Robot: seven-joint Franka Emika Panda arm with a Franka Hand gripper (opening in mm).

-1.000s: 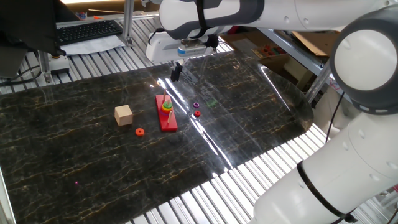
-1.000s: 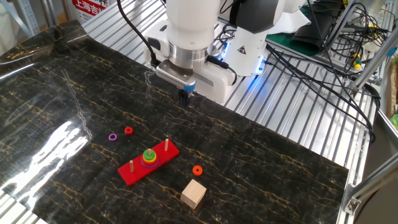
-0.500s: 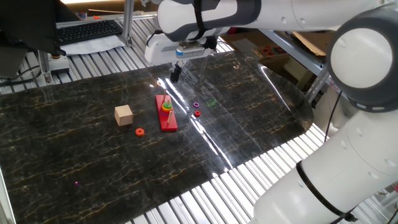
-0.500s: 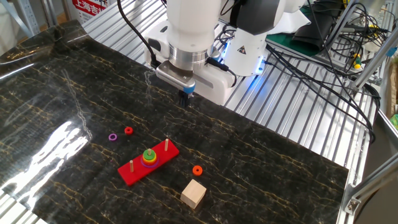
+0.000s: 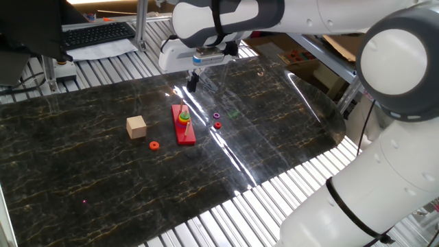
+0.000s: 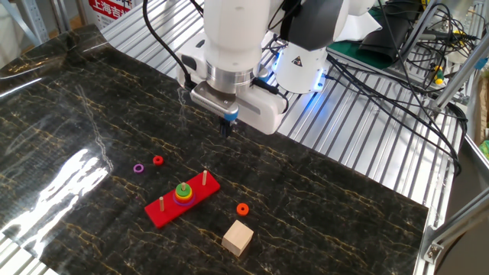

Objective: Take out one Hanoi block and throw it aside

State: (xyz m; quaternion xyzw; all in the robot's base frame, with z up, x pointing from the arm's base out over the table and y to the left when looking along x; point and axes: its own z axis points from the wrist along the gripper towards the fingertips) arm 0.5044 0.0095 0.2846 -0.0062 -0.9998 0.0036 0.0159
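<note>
Spread under everything: dark marbled table mat (image 6: 328, 191). Hung above it, two-finger gripper (image 6: 226, 128) on the white arm, fingers drawn together into one narrow stub, nothing held.

Lay below and forward of the fingertips, well apart from them: flat red wooden base with upright pegs (image 6: 164, 212). Stood farther off beyond the base: tan wooden cube (image 6: 238, 237).

Sat threaded on the base's middle peg, topping a short stack: small flat green ring (image 6: 182, 189), the Hanoi block. Judged light, rigid and smooth; best pinched across its outer rim and lifted straight up the peg.

Scattered loose: orange-red ring (image 6: 242, 209), small red ring (image 6: 157, 160), purple ring (image 6: 138, 168).

Compared with a second earlier: gripper shifted slightly down toward the stack; all pieces unmoved.
</note>
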